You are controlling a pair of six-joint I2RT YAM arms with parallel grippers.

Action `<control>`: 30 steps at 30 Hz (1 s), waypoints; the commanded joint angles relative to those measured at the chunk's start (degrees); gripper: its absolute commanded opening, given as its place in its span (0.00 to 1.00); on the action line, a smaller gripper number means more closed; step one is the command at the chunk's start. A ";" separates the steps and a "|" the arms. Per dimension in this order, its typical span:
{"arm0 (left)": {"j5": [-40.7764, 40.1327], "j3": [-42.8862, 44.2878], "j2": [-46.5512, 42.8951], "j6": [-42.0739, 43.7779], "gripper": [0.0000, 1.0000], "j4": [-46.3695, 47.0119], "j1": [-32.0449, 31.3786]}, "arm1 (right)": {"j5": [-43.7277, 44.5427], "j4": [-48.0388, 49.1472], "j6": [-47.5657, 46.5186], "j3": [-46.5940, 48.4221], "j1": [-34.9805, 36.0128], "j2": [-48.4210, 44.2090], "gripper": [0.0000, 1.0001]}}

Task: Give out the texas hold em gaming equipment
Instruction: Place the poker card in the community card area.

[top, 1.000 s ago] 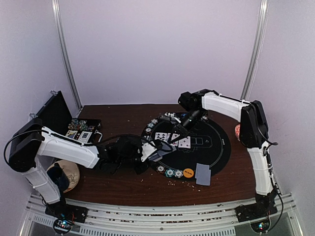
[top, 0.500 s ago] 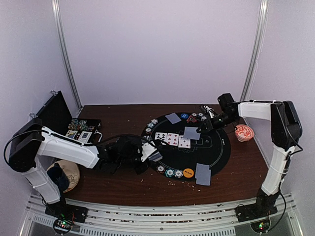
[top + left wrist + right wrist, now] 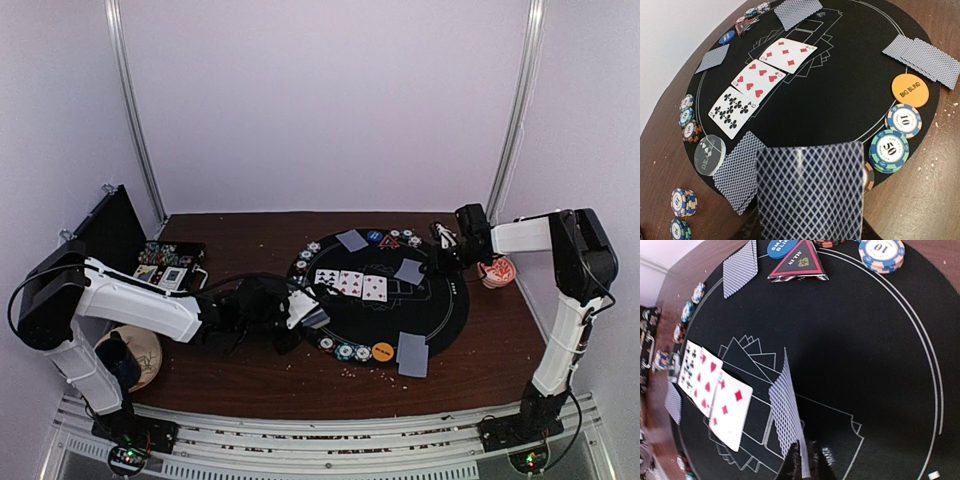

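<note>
The left pincer (image 3: pixel 303 309) is closed on a deck (image 3: pixel 810 195) of blue-backed cards, held low over the near-left edge of the black mat (image 3: pixel 850 100). The right pincer (image 3: pixel 802 462) is pressed together on one corner of a single card (image 3: pixel 787 412), which stands tilted on edge above the right half of the mat. Three face-up cards (image 3: pixel 760 85) lie in a row at the mat's centre, and face-down pairs sit around its rim. The cards are judged thin, light, flexible and slippery. A single one is best pinched at an edge or corner, and the deck across its long sides so that it does not fan. The chips (image 3: pixel 903 120) are judged rigid and light, and best taken across the rim. Legible writing: "BIG BLIND" on the orange disc (image 3: pixel 910 90), "10" and "50" on chips, "DEALER" on the clear disc (image 3: pixel 709 154), "ALL IN" on the red triangle (image 3: pixel 798 264), and a partial "SMALL" on the blue disc (image 3: pixel 785 246). No maker's brand is readable. The mat rests on the brown counter (image 3: pixel 250 235).
</note>
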 commanded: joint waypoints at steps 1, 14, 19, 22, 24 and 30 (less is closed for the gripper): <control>-0.21 0.83 -1.12 0.36 0.23 3.05 -0.26 | 3.88 -2.44 -0.87 1.14 -0.04 0.27 0.11; -0.04 0.92 -1.10 0.25 0.23 2.95 -0.26 | 0.38 -9.10 -5.14 0.64 0.75 0.55 0.24; 0.18 0.92 -1.19 0.21 0.23 2.87 -0.26 | 0.03 -10.29 -6.29 0.23 2.32 0.53 0.26; 0.16 0.92 -1.32 0.22 0.23 2.81 -0.26 | -0.03 -10.77 -6.52 0.36 3.19 0.71 0.27; 0.08 0.90 -1.36 0.23 0.23 2.87 -0.26 | -0.06 -11.14 -6.69 0.53 3.94 0.70 0.27; 0.29 0.96 -1.27 0.22 0.23 2.87 -0.26 | 0.45 -11.15 -6.71 0.75 4.78 0.97 0.27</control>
